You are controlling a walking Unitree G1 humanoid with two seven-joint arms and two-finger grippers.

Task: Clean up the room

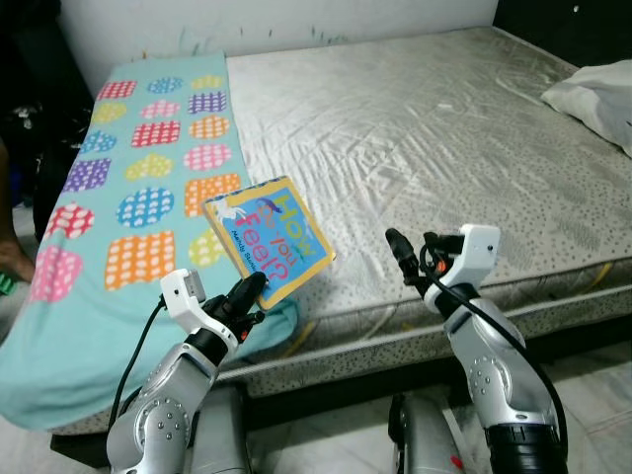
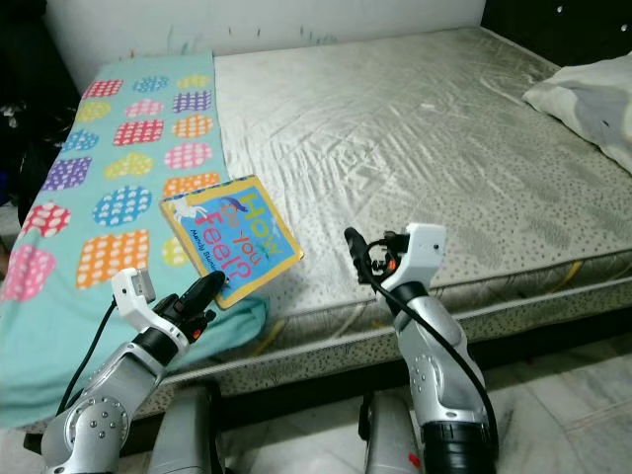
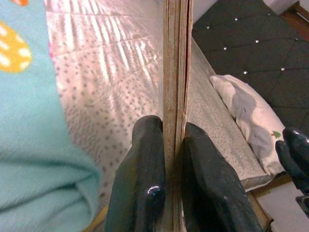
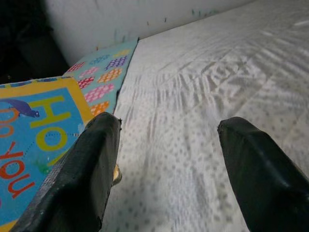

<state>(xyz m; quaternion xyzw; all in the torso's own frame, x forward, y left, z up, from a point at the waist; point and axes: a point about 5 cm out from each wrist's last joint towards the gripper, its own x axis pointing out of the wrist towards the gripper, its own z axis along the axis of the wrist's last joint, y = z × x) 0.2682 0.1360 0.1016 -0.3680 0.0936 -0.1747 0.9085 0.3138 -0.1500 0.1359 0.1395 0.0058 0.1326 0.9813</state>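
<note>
Left gripper [image 1: 253,288] at lower left of the head view, fingers [image 3: 145,179] clamped on the lower corner of a blue children's book [image 1: 269,237], held tilted above the near edge of the bed [image 1: 425,128], over a turquoise spotted blanket [image 1: 138,197]

Right gripper [image 1: 400,252] at lower centre, fingers [image 4: 87,169] spread wide and empty above the mattress edge, just right of the book

White pillow [image 1: 592,94] at upper right
</note>
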